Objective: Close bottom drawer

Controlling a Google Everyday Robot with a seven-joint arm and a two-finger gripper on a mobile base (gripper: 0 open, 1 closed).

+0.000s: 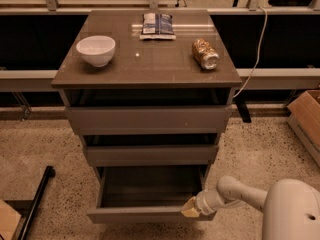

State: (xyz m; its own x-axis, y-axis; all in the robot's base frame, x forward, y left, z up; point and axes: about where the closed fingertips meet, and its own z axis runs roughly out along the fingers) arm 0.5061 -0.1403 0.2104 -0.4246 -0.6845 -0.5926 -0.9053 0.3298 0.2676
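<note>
The bottom drawer (145, 215) is the lowest of three grey-brown drawers in the cabinet. It stands pulled out, its bare floor showing. Its flat front panel faces me low in the camera view. My gripper (190, 208) is at the right end of that front panel, touching its top edge. The white arm reaches in from the lower right. The middle drawer (150, 154) and the top drawer (147, 119) each stick out only a little.
On the cabinet top (150, 64) stand a white bowl (96, 49), a snack bag (156, 25) and a can lying on its side (205, 53). A cardboard box (306, 120) sits at the right, a black bar (35, 204) on the floor at the lower left.
</note>
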